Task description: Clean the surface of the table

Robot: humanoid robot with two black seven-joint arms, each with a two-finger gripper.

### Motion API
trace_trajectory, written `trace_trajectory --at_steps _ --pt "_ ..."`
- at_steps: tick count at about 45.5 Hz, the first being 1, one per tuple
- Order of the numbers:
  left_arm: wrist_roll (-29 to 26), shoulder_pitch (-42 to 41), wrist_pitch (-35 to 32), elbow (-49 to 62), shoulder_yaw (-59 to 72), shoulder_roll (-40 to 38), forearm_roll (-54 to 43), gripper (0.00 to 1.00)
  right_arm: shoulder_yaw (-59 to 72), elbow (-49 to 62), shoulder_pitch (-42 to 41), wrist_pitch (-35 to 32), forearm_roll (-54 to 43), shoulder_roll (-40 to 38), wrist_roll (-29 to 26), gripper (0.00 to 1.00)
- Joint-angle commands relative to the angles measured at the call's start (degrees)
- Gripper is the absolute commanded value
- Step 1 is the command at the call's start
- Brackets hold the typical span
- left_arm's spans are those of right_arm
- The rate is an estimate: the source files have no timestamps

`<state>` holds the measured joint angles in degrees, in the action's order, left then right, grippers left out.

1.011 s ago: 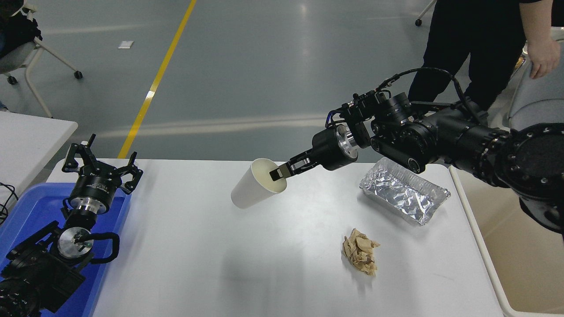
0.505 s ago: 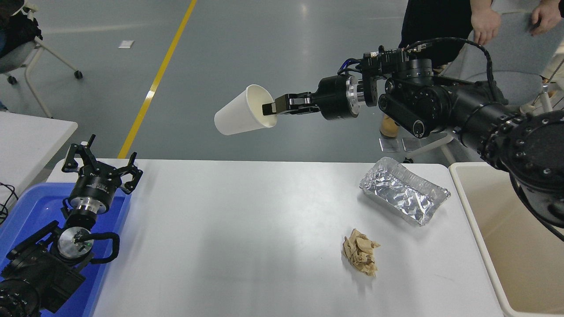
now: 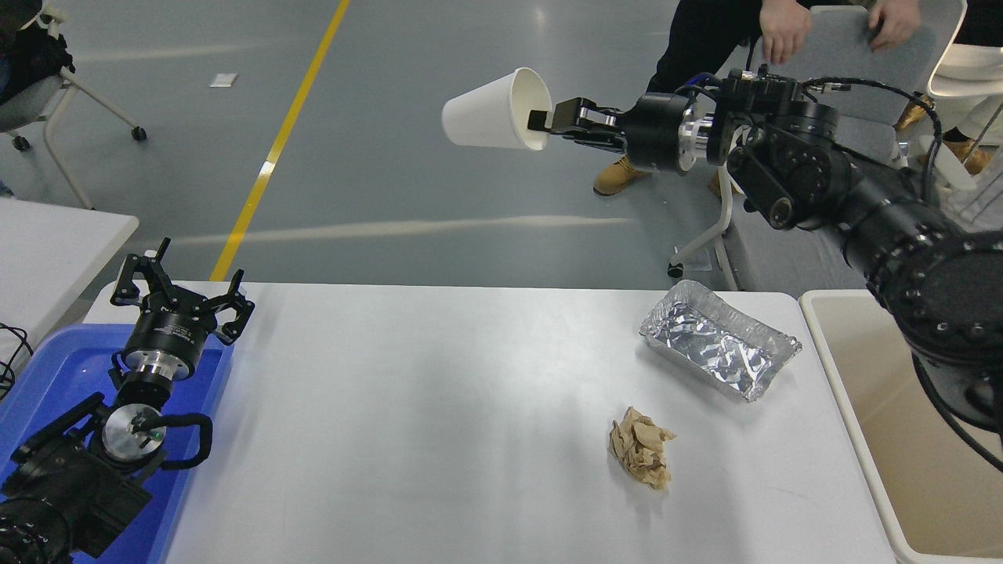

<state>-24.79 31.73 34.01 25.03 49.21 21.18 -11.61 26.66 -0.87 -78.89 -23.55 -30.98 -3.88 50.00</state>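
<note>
The table (image 3: 439, 439) fills the lower middle of the room, glossy white and wide, and everything else sits around it. High above its far edge, out over the grey floor, the right gripper (image 3: 542, 119) holds a white paper cup (image 3: 492, 110) lying on its side, mouth toward the arm. Its fingers are pinched on the cup's rim, one inside the mouth and one outside, and the black arm stretches back from there to the right side of the table.

On the table, toward its far right corner, rests a crinkled foil tray (image 3: 719, 339), set at an angle. Nearer than that, well apart from the tray, lies a crumpled brown paper wad (image 3: 641, 447). The rest of the top shows only soft reflections.

Just off the table's right edge stands a beige bin (image 3: 885, 501), open at the top. At the table's left edge sits a blue tub (image 3: 39, 376), and over it the left gripper (image 3: 182, 296) is parked with its fingers spread apart, holding nothing.

Beyond the table's far right, a person (image 3: 705, 39) in dark clothes has both hands on the back of a grey chair (image 3: 838, 70).
</note>
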Motion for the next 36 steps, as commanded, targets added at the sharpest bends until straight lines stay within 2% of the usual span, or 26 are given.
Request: trace_trajectory --at_steps 1,21,36 --pt "0.0 0.0 0.0 0.0 0.0 0.0 0.0 1.00 -1.4 3.2 2.9 0.0 1.4 -6.0 -1.6 0.00" --pt "0.0 0.0 0.0 0.0 0.0 0.0 0.0 1.00 -7.9 5.6 7.2 0.6 1.5 -14.3 -24.4 0.00" --pt "0.0 0.0 0.0 0.0 0.0 0.0 0.0 1.00 -11.3 10.3 9.8 0.7 3.3 -16.9 -35.5 0.00"
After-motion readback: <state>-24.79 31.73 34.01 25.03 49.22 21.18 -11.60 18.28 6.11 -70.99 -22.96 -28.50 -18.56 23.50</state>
